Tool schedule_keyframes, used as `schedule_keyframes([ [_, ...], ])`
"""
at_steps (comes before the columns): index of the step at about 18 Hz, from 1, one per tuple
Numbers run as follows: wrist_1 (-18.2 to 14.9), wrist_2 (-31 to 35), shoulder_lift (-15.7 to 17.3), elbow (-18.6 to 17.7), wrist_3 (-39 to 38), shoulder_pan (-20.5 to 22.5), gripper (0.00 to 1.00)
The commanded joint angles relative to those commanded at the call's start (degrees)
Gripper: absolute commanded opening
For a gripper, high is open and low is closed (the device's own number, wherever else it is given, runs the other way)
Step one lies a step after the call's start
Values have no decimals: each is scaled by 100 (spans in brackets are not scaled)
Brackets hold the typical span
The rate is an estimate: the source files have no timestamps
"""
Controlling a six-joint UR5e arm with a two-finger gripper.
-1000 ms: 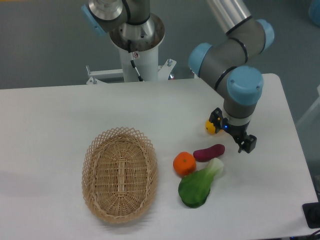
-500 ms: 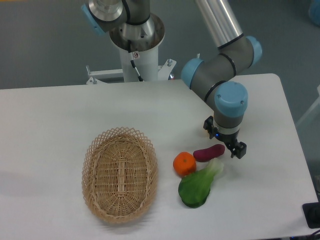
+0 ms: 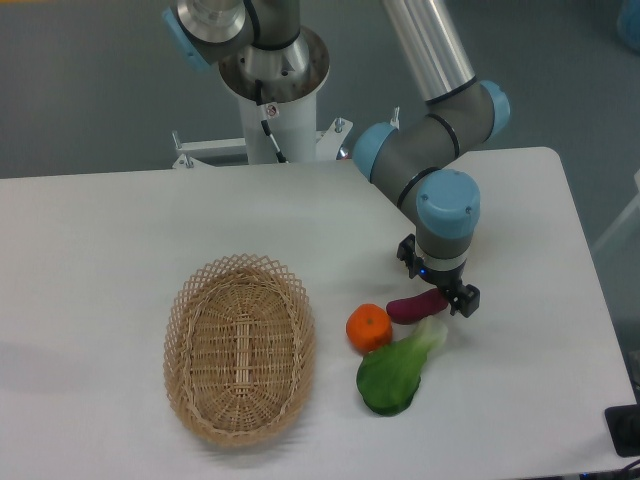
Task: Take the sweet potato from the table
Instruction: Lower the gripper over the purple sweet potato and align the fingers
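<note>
Over the last second I have brought the gripper (image 3: 437, 284) leftward across the table (image 3: 100, 240) — from beside the sweet potato's right tip to directly over its right half. By my reading the approach is nearly finished and only the descent and closure remain. The sweet potato (image 3: 412, 306) lies flat on the white surface, unmoved, its left end just beside the orange (image 3: 368, 327) and its lower edge close to the stalk of the green leafy vegetable (image 3: 396, 367). The fingers stand apart, one on the far side of the vegetable and one on the near-right side — nothing is clamped yet. Contact with either finger I cannot confirm from this view. The wicker basket (image 3: 240, 347) sits well apart to the left.
</note>
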Motion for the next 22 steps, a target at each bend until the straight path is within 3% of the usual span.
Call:
schedule_keyframes([
  [4, 132, 9, -35, -44, 0, -62, 99],
  [8, 123, 9, -35, -44, -9, -70, 90],
  [12, 123, 9, -44, -35, 0, -79, 73],
  [19, 123, 18, -79, -35, -9, -123, 70],
  [22, 123, 9, -62, -27, 0, -123, 60],
])
